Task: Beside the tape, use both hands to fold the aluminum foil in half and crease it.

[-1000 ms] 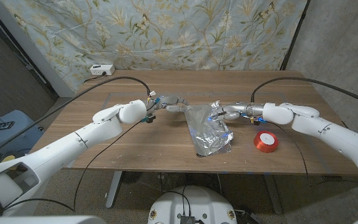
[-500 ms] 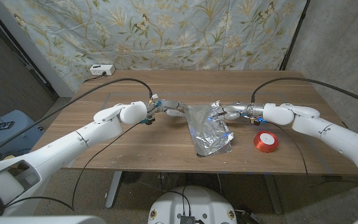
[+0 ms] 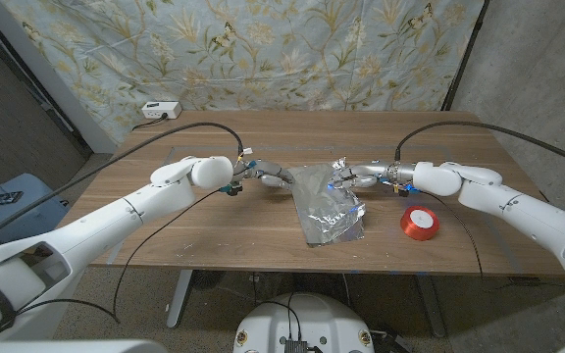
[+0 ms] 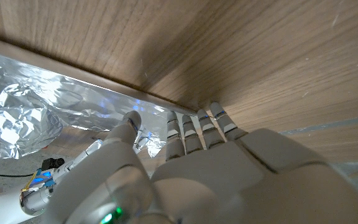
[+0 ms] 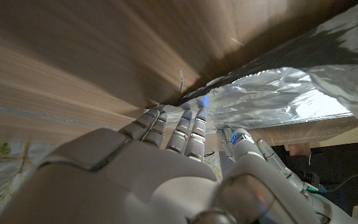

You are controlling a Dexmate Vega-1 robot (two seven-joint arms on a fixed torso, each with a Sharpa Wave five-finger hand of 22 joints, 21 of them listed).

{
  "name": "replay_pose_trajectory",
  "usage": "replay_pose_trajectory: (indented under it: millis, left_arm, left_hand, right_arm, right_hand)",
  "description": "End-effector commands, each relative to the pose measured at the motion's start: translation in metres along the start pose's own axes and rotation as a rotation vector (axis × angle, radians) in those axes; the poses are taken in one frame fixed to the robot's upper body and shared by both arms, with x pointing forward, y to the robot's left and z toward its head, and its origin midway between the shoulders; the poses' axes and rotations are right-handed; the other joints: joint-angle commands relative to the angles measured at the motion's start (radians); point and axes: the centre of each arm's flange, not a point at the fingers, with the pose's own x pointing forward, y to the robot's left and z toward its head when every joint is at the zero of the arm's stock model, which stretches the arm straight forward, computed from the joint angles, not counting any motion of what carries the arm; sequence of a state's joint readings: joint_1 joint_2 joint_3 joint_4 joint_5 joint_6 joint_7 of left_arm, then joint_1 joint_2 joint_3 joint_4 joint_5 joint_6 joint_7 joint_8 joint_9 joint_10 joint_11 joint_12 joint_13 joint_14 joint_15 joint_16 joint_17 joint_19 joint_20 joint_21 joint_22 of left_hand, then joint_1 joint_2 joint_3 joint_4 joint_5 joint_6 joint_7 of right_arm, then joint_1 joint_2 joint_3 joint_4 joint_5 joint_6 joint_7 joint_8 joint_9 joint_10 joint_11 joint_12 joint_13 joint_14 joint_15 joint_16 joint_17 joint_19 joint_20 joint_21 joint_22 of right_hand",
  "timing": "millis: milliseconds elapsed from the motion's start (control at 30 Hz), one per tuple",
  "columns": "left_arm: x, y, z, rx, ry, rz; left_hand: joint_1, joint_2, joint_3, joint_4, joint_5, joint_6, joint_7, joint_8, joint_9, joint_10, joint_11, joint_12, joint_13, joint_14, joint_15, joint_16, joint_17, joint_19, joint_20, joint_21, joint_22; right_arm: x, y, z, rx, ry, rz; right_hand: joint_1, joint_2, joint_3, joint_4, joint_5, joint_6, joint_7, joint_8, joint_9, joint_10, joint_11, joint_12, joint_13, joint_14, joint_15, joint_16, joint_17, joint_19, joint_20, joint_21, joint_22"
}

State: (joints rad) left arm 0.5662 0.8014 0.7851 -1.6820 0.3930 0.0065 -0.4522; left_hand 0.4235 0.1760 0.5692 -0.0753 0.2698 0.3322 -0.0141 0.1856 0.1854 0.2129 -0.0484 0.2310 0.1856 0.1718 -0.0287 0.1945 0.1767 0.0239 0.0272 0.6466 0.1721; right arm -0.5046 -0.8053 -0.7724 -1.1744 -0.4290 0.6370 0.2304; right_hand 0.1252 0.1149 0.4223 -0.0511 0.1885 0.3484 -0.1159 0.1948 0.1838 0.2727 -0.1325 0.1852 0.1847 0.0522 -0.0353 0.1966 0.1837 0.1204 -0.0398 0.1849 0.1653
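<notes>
My left hand [image 3: 271, 176] and right hand [image 3: 353, 177] each touch the far edge of the crumpled aluminum foil [image 3: 328, 204] between them; whether they grip it, I cannot tell. The foil lies on the desk [image 3: 214, 221], the red tape [image 3: 420, 223] just to the near side of my right wrist. I judge the fold barely begun, creasing still ahead.

A crumpled silver aluminum foil [image 3: 328, 204] sheet lies mid-table, with the red tape [image 3: 419, 223] roll near its right.

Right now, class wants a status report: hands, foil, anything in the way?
Left hand and right hand on the foil's far corners, grip unclear. Foil crumpled, not yet folded. Red tape beside it, clear of the fold.
</notes>
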Motion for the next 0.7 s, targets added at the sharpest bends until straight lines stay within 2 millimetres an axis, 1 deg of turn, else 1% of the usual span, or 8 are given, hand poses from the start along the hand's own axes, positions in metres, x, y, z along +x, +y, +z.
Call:
replay_pose_trajectory:
  millis: [33, 100, 167, 200, 367, 467, 700]
  left_arm:
    - [0.0, 0.008, -0.002, -0.025, 0.002, -0.02]
    - [-0.001, 0.011, -0.001, -0.03, -0.004, -0.013]
    - [-0.004, 0.019, 0.003, -0.024, -0.017, 0.003]
    - [-0.005, 0.021, 0.005, -0.024, -0.022, 0.007]
    - [-0.01, 0.03, 0.012, -0.022, -0.043, 0.028]
    - [-0.011, 0.032, 0.015, -0.021, -0.052, 0.039]
    - [-0.012, 0.034, 0.022, -0.028, -0.081, 0.027]
  left_hand:
    - [-0.009, 0.0, 0.003, 0.006, -0.003, 0.011, 0.01, 0.007, 0.0, 0.017, 0.0, 0.0, 0.002, 0.016, 0.0, 0.009, 0.0, 0.011, -0.001, -0.001, 0.002]
    - [-0.01, 0.0, 0.004, 0.007, -0.003, 0.011, 0.01, 0.006, 0.0, 0.018, 0.0, 0.0, 0.002, 0.017, 0.001, 0.009, 0.0, 0.012, 0.0, -0.001, 0.002]
    - [-0.011, 0.0, 0.005, 0.008, -0.004, 0.011, 0.007, 0.006, 0.0, 0.021, 0.0, 0.0, 0.002, 0.019, 0.002, 0.009, 0.0, 0.012, 0.0, -0.002, 0.002]
    - [-0.012, -0.002, 0.007, 0.007, -0.005, 0.014, 0.004, 0.007, 0.0, 0.025, -0.005, 0.0, 0.002, 0.021, -0.002, 0.008, -0.001, 0.014, -0.004, -0.003, 0.002]
    - [-0.013, -0.005, 0.01, 0.005, -0.007, 0.018, 0.0, 0.007, -0.001, 0.034, -0.009, 0.001, 0.002, 0.027, -0.002, 0.007, -0.003, 0.014, -0.006, -0.007, 0.002]
    - [-0.014, -0.007, 0.013, 0.004, -0.008, 0.021, -0.003, 0.007, -0.001, 0.043, -0.014, 0.003, 0.002, 0.033, -0.003, 0.007, -0.003, 0.015, -0.006, -0.009, 0.002]
    - [-0.016, -0.006, 0.018, 0.003, -0.01, 0.024, -0.001, 0.007, -0.001, 0.05, -0.014, 0.002, 0.003, 0.041, -0.002, 0.007, -0.003, 0.019, -0.005, -0.011, 0.003]
  right_arm:
    - [0.002, 0.0, 0.002, 0.011, -0.004, -0.007]
    - [0.002, 0.0, 0.002, 0.012, -0.004, -0.007]
    - [0.003, 0.0, 0.003, 0.012, -0.006, -0.009]
    - [0.003, 0.0, 0.003, 0.013, -0.007, -0.01]
    - [0.005, -0.001, 0.004, 0.012, -0.012, -0.012]
    - [0.005, -0.001, 0.005, 0.011, -0.014, -0.013]
    - [0.005, -0.001, 0.005, 0.01, -0.018, -0.012]
  right_hand:
    - [-0.005, -0.001, 0.002, -0.004, -0.001, 0.006, -0.002, 0.002, 0.004, 0.006, 0.002, 0.003, 0.002, 0.007, -0.063, 0.004, 0.004, 0.009, -0.045, 0.006, 0.004]
    - [-0.005, -0.001, 0.002, -0.004, -0.001, 0.006, -0.002, 0.002, 0.004, 0.006, 0.001, 0.003, 0.002, 0.007, -0.063, 0.004, 0.004, 0.009, -0.045, 0.006, 0.004]
    - [-0.005, -0.001, 0.002, -0.004, -0.001, 0.006, -0.002, 0.002, 0.004, 0.007, 0.0, 0.004, 0.002, 0.006, -0.063, 0.004, 0.004, 0.009, -0.045, 0.006, 0.004]
    - [-0.006, -0.001, 0.001, -0.004, -0.001, 0.006, -0.002, 0.002, 0.004, 0.006, 0.0, 0.003, 0.002, 0.006, -0.063, 0.004, 0.004, 0.009, -0.045, 0.006, 0.004]
    - [-0.006, -0.001, 0.002, -0.005, -0.001, 0.005, -0.003, 0.002, 0.004, 0.005, 0.002, 0.003, 0.002, 0.007, -0.064, 0.004, 0.004, 0.009, -0.044, 0.006, 0.004]
    - [-0.006, -0.001, 0.002, -0.005, -0.001, 0.006, -0.001, 0.002, 0.004, 0.006, 0.002, 0.003, 0.002, 0.007, -0.064, 0.004, 0.004, 0.009, -0.044, 0.006, 0.004]
    - [-0.007, -0.001, 0.002, -0.005, -0.001, 0.007, -0.001, 0.002, 0.004, 0.006, 0.003, 0.003, 0.002, 0.006, -0.064, 0.004, 0.004, 0.01, -0.044, 0.006, 0.004]
